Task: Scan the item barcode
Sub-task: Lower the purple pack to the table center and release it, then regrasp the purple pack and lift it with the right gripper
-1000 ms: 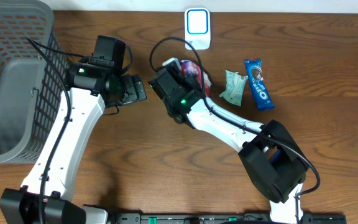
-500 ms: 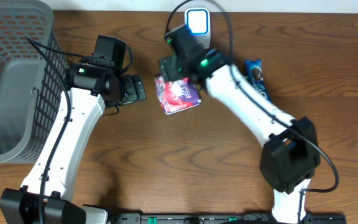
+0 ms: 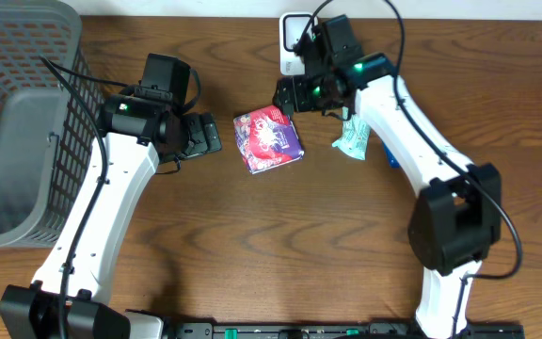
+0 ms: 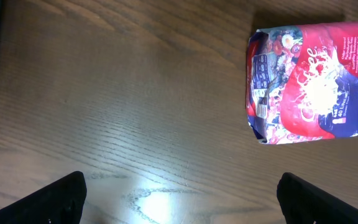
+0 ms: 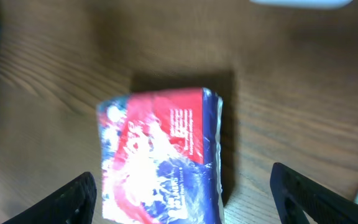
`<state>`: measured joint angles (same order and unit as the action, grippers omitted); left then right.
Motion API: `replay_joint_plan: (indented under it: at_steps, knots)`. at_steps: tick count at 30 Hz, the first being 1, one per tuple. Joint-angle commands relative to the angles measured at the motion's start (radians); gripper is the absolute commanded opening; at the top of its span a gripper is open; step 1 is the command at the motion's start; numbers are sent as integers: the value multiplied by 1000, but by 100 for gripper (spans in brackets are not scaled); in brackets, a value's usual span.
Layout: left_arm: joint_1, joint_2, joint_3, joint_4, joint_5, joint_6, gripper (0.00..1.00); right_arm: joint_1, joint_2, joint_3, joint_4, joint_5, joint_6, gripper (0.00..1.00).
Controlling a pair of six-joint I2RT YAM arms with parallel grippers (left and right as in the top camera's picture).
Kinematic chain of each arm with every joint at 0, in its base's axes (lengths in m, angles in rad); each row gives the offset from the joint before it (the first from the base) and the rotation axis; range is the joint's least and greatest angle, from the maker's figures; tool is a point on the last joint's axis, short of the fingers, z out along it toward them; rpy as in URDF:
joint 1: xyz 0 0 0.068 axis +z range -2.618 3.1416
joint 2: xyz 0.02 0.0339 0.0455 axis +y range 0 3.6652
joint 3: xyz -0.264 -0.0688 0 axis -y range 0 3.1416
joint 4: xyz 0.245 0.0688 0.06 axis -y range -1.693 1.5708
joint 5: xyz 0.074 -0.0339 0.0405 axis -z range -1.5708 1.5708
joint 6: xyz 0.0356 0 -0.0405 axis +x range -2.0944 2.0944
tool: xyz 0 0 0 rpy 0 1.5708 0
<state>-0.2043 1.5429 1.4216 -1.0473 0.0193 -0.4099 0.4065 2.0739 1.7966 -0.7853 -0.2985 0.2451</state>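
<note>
The left tool and right tool are spread wide, empty — the packet, perhaps laid wrong side up, may be left unread by the scanner.

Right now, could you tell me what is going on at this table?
Two robot arms are working on scanning an item's barcode. The red and blue packet lies flat on the wooden table, held by neither arm. The right gripper hangs open between the packet and the white scanner at the table's far edge. The left gripper is open too, on the packet's other side, and empty.
</note>
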Motion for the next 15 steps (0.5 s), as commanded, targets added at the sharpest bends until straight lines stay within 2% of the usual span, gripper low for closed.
replay_joint_plan:
  at_steps: [1, 4, 7, 9, 10, 12, 15]
  knots:
    - [3, 2, -2, -3, -13, 16, 98, 10, 92, -25, -3, -50, 2, 82]
    - [3, 2, -2, -3, -13, 16, 98, 10, 162, -25, 0, -131, 2, 70]
    - [3, 2, -2, -3, -13, 16, 98, 10, 208, -25, -1, -131, 2, 57]
    - [3, 2, -2, -3, -13, 17, 98, 10, 235, -25, -1, -131, 2, 41]
    - [3, 2, -2, -3, -13, 16, 98, 10, 244, -25, -1, -131, 2, 29]
    - [3, 2, -2, -3, -13, 17, 98, 9, 249, -25, 0, -130, 2, 16]
    - [3, 2, -2, -3, -13, 17, 98, 4, 242, -24, 13, -130, 2, 4]
